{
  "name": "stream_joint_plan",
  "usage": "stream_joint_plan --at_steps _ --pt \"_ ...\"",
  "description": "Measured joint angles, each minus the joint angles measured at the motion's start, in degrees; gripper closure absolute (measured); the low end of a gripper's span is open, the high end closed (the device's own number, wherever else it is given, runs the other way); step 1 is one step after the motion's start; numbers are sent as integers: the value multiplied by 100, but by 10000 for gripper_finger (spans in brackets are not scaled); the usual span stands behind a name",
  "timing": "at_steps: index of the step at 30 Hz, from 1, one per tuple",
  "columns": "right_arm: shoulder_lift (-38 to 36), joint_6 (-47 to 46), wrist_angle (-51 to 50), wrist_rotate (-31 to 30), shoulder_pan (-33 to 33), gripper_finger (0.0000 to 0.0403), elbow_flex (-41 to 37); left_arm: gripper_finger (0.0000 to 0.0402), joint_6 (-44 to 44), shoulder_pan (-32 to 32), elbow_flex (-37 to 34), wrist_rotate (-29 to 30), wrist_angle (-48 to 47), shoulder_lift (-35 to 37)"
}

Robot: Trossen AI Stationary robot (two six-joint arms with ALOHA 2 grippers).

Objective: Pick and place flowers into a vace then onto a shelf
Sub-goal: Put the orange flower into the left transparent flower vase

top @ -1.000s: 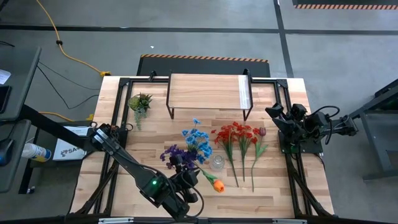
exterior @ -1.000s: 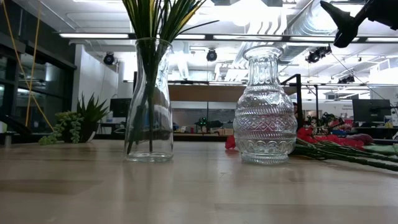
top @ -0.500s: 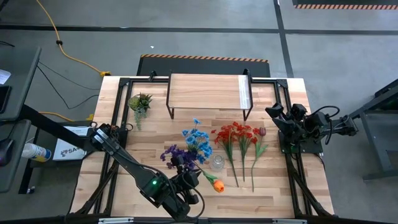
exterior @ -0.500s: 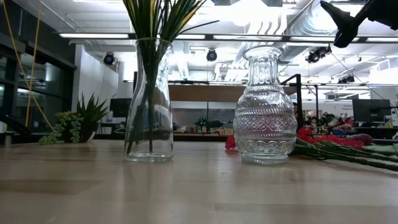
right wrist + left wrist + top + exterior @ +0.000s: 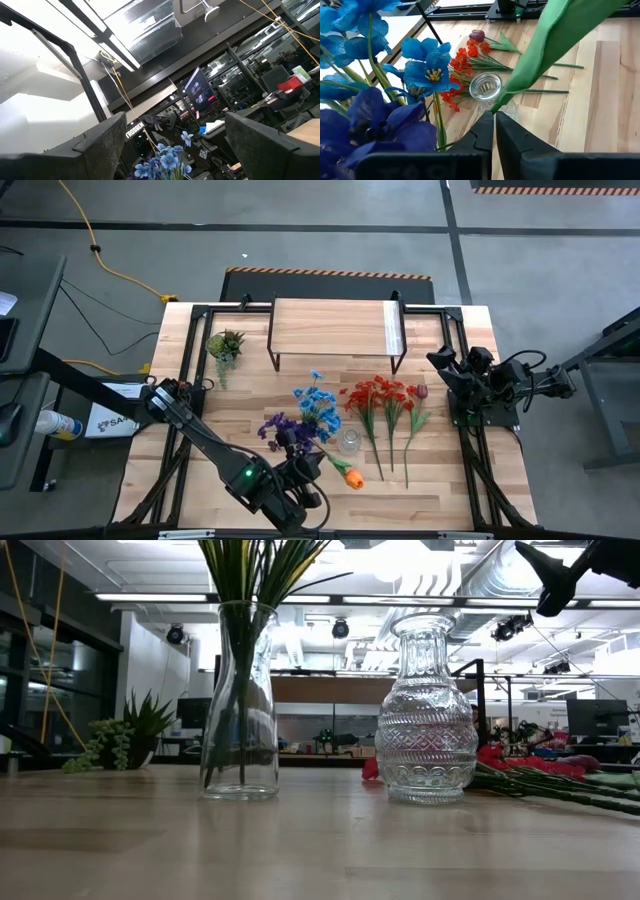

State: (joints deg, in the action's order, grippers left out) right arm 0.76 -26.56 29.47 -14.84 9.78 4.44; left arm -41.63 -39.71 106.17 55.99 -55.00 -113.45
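A tall clear vase (image 5: 240, 710) holds blue and purple flowers (image 5: 305, 420) near the table's middle. Beside it stands an empty patterned glass vase (image 5: 349, 442). Red flowers (image 5: 385, 402) and a maroon tulip (image 5: 421, 392) lie flat on the table to its right. The shelf (image 5: 335, 328) stands at the far edge. My left gripper (image 5: 303, 470) is near the front edge, shut on the orange flower (image 5: 348, 477). My right gripper (image 5: 442, 365) waits open at the right edge, raised, with nothing between its fingers. My left gripper pinches the orange flower's green stem, at the base of a broad leaf (image 5: 498, 106), between its two fingertips (image 5: 487, 125). The fingers slant down toward the empty vase. The leaf (image 5: 545, 45) rises past them. I cannot tell whether the orange head (image 5: 350, 478) rests on the table.
A small potted plant (image 5: 225, 345) stands at the far left beside the shelf. Black frame rails (image 5: 190, 380) run along the table's left and right sides. Bare wood lies at the near left (image 5: 170, 480) and near right (image 5: 440, 480).
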Motion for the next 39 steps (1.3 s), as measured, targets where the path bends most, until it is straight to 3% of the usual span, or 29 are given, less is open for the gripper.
stream_joint_plan --at_steps 17,26,39 --pt "2 2 0 -110 0 75 1 375 -1 110 0 -202 -63 0" --pt "2 2 0 -108 0 75 1 336 -14 110 0 -165 -72 0" --pt "1 2 4 -108 0 75 0 333 -67 74 0 -152 -157 0"
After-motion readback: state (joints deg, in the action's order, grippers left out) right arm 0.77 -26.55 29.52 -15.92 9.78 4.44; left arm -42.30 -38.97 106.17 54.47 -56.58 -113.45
